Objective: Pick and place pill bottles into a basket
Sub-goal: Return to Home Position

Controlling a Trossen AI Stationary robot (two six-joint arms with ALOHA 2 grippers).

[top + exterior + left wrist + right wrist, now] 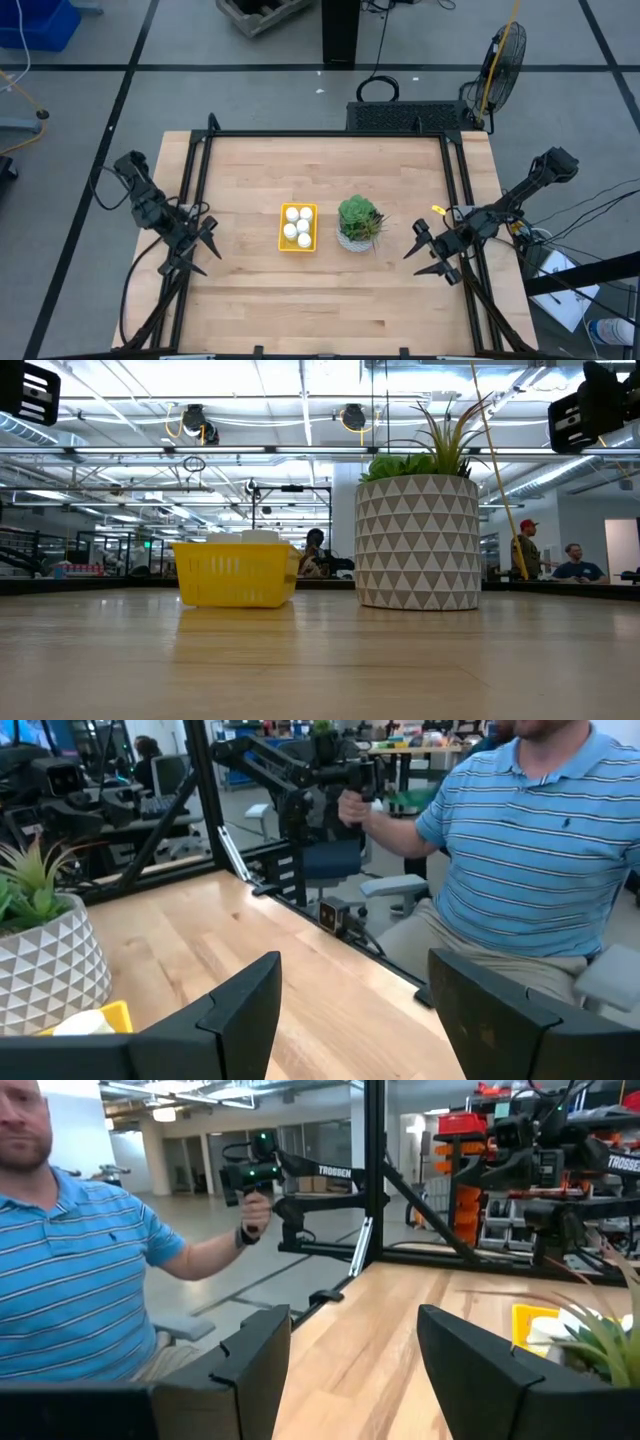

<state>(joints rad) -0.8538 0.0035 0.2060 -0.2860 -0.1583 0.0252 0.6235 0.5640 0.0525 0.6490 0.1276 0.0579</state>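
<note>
The yellow basket rests on its base at the middle of the wooden table, with several white pill bottles standing inside it. In the low view the basket stands left of the plant pot, a white bottle top showing above its rim. My left gripper is open and empty near the table's left edge; it shows open in the left wrist view. My right gripper is open and empty near the table's right edge; it shows open in the right wrist view.
A green plant in a white patterned pot stands just right of the basket, also in the low view. A person in a blue striped shirt sits beyond the table's near edge, hands on control handles. A black frame borders the table.
</note>
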